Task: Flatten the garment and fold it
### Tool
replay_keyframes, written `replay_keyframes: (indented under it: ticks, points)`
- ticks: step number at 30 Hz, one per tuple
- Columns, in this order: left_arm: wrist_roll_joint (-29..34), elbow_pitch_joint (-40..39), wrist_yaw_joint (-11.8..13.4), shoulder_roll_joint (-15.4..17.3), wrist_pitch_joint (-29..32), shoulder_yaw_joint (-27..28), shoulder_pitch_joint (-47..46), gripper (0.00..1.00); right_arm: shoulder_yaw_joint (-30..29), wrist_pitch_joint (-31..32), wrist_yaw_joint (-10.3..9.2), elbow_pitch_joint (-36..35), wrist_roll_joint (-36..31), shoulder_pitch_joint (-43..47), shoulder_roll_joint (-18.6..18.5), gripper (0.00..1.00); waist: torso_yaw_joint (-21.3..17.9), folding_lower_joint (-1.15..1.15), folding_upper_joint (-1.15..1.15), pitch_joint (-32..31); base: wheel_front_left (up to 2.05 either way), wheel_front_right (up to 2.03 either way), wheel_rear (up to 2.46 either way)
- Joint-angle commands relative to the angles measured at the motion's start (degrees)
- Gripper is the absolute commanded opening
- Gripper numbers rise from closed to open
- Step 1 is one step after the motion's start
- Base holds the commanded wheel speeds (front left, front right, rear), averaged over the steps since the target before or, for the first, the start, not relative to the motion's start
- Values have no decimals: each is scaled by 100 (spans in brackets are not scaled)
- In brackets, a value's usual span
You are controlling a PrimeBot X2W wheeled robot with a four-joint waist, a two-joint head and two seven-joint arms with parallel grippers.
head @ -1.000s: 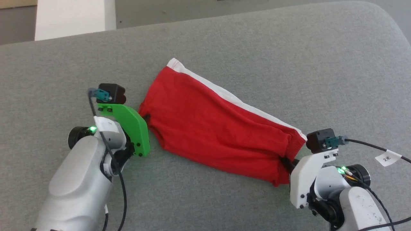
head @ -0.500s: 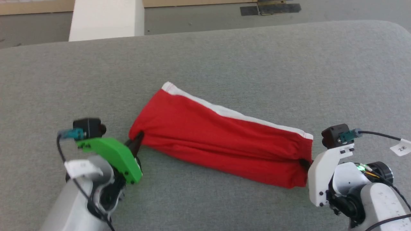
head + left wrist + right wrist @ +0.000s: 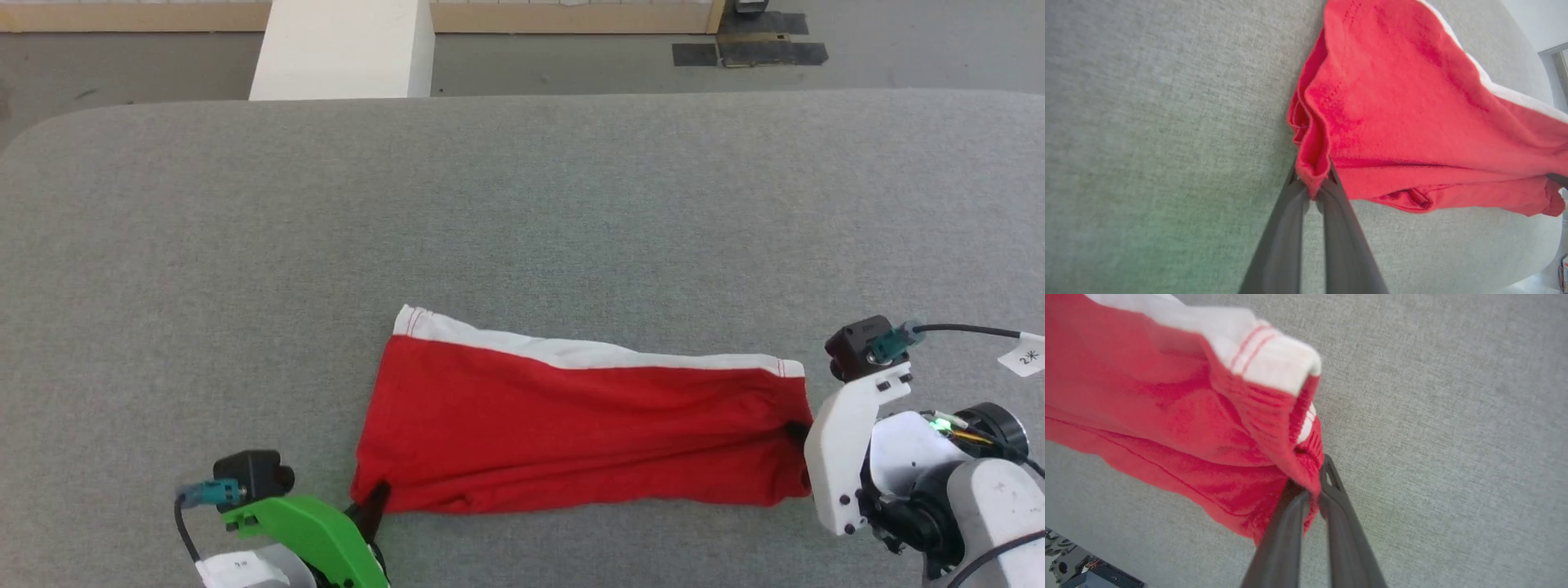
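Observation:
The garment [image 3: 571,425] is a pair of red shorts with a white band along its far edge, stretched left to right near the front of the grey surface. My left gripper [image 3: 377,496] is shut on its lower left corner; the left wrist view shows the red hem [image 3: 1312,163] pinched between the dark fingers [image 3: 1286,228]. At the right end, my right gripper [image 3: 796,429] is shut on the gathered waistband [image 3: 1306,465], seen pinched in the right wrist view. Between the two grips the cloth [image 3: 1412,102] hangs slightly wrinkled.
The grey padded table [image 3: 522,204] stretches wide behind the shorts. Beyond its far edge stand a white block [image 3: 343,49] and a floor with dark tape patches [image 3: 747,53]. A cable with a paper tag [image 3: 1024,355] trails from my right wrist.
The camera has tilted up, showing more of the table's far edge and floor. My left gripper pulled the shorts toward the front edge and turned them level, from slanted to lying straight across.

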Motion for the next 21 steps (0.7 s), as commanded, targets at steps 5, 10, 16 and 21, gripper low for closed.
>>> replay_keyframes:
  ticks: [5,10,16,21]
  points:
    - [-7,-102,109,-22,59,-25,134,19,194,-27,-11,205,62,-235,-188,96,57,0,0,-101,0,0,0]
    - [82,-208,183,114,42,84,-50,100,133,-207,-11,150,155,-169,-169,100,83,0,0,-219,0,0,0]
    - [412,-454,179,456,-322,373,-398,100,-420,-335,-11,-400,59,348,238,100,66,0,0,-361,0,0,0]
    - [1372,-475,-153,830,-1728,508,-849,100,-1049,-439,-11,-931,-379,798,971,100,0,0,0,-389,0,0,0]
